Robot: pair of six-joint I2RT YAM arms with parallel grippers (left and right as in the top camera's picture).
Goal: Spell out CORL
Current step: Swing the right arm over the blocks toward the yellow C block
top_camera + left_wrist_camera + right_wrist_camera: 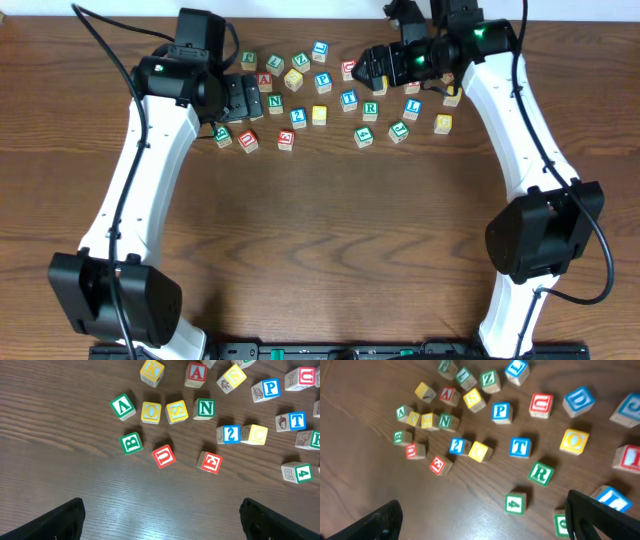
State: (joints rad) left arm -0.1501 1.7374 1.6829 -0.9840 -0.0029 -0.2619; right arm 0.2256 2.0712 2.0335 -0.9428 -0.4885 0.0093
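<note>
Your table (330, 230) is dark wood, and all the letter cubes are scattered along its far strip. Both white arms reach up to that strip, the left arm (140, 170) on one side and the right arm (520, 130) on the other.

Your left pincer (161, 510) is spread wide with nothing in it. It hovers over bare wood just short of a red U cube (164, 456). Your right pincer (483, 505) is wide and empty too, above the middle of the scatter.

On to the cubes you care about:
- The yellow C cube (319, 114) sits just beside a blue 2 cube (298, 118).
- The green R cube (371, 108) and the blue L cube (412, 108) lie near each other, not touching.
- A yellow O cube (574, 441) is close to the R cube, near a blue T cube (520, 446).

The four lie apart and aren't in order.
</note>
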